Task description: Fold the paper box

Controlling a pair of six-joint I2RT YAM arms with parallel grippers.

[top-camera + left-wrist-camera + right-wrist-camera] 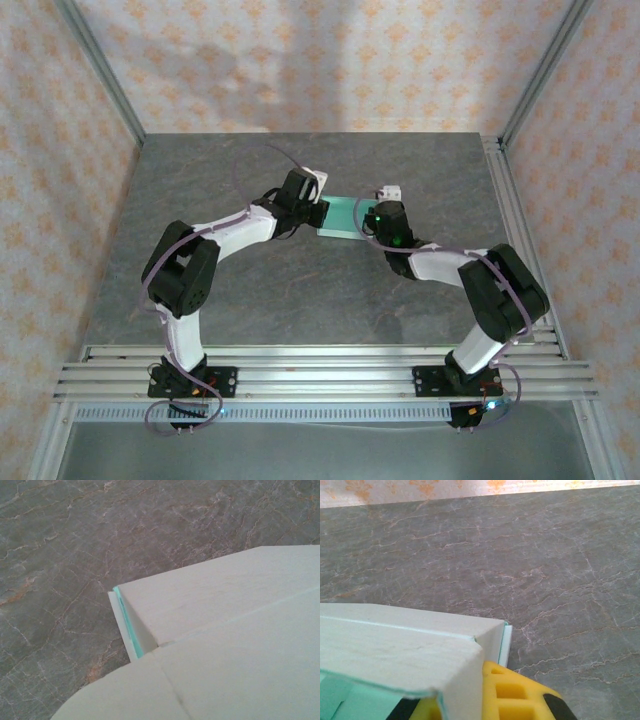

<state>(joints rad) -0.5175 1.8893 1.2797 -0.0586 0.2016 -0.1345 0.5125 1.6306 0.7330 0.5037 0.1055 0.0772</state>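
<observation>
- Item: the paper box (pixel 343 215), pale mint card. From the top camera I see it raised above the table (pixel 300 290), in the far half and about midway across, between the two wrists.
- Left gripper (pixel 318 212): at the left end of the card, arm reaching in from the left base. I read the pincer as clenched. On the left wrist camera the card covers the place where the fingers would be, so I cannot tell whether card is pinched between them.
- Left wrist camera, card detail: the pale outer face of the paper box (pixel 225 630) fills the lower right, with crease lines across it. A thin mint edge shows at its left corner, and the marbled grey tabletop (pixel 75 555) lies beyond.
- Right gripper (pixel 372 222): at the right end of the card, arm reaching in from the right base. Pincer clenched.
- Right wrist camera, card detail: a folded flap of the paper box (pixel 395 645) lies over a yellow finger (pixel 512 692) and touches it. The mint inner face shows at the lower left. I cannot tell whether the card is actually nipped.
- Surroundings: patterned wallpaper panels (pixel 330 60) around the table; aluminium rails (pixel 320 365) carrying both arm bases at the near edge.
</observation>
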